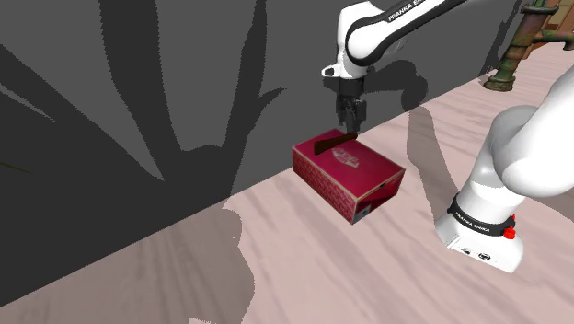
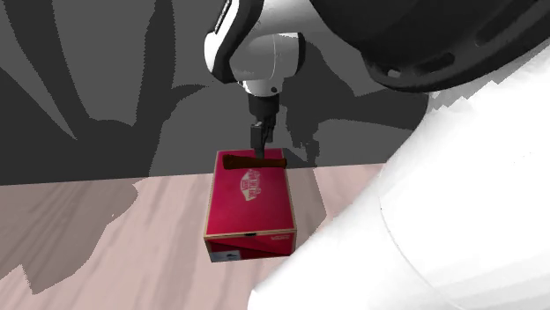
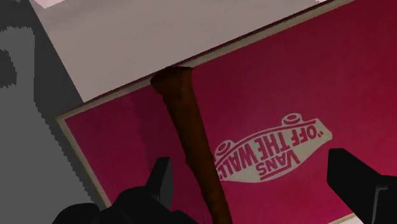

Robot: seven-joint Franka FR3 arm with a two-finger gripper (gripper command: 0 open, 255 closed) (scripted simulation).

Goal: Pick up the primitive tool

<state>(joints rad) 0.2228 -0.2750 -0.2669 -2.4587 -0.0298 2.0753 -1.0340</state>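
Note:
A dark brown, stick-like primitive tool (image 1: 333,143) lies across the far end of the lid of a crimson shoe box (image 1: 354,175) with a white logo. The box rests on a pale wooden floor close to a grey wall. My black gripper (image 1: 350,124) hangs just above the tool, pointing down. The second exterior view shows the gripper (image 2: 260,141) right over the tool (image 2: 254,164) on the box (image 2: 251,207). In the wrist view the tool (image 3: 191,133) runs between the open gripper (image 3: 251,175), nearer one finger, and neither finger touches it.
The dark grey wall (image 1: 138,101) stands right behind the box. My white base (image 1: 483,230) sits on the floor at the shoulder view's right. A brown and green post (image 1: 520,46) stands at the far right. A large white arm link (image 2: 423,220) blocks the second exterior view's right.

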